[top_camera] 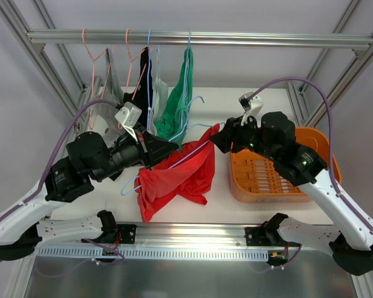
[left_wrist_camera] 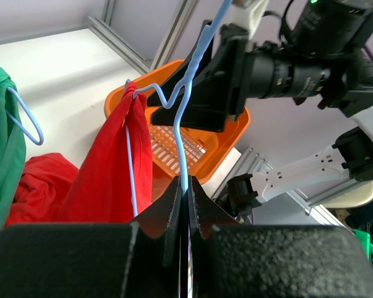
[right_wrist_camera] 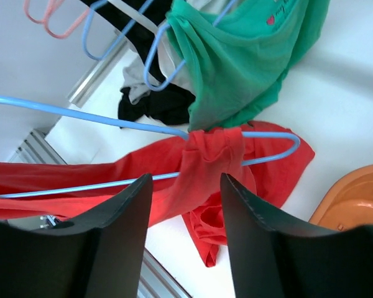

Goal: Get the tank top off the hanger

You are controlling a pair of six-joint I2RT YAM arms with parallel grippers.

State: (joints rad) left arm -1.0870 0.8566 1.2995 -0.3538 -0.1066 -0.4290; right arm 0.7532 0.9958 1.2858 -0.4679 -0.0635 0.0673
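Observation:
The red tank top (top_camera: 180,177) hangs from a light blue hanger (top_camera: 189,152) held high over the white table. My left gripper (top_camera: 174,148) is shut on the hanger's wire (left_wrist_camera: 185,167), with the red cloth (left_wrist_camera: 112,174) just below its fingers. My right gripper (top_camera: 216,139) is open at the hanger's right end. In the right wrist view its fingers (right_wrist_camera: 121,230) stand on either side of the red strap (right_wrist_camera: 211,155), which is bunched on the hanger's arm (right_wrist_camera: 112,122), without closing on it.
An orange basket (top_camera: 261,180) stands on the table under my right arm. A metal rail (top_camera: 199,38) at the back carries pink hangers (top_camera: 90,56), a black garment (top_camera: 144,74), a white one (top_camera: 158,93) and a green one (top_camera: 180,99) on blue hangers.

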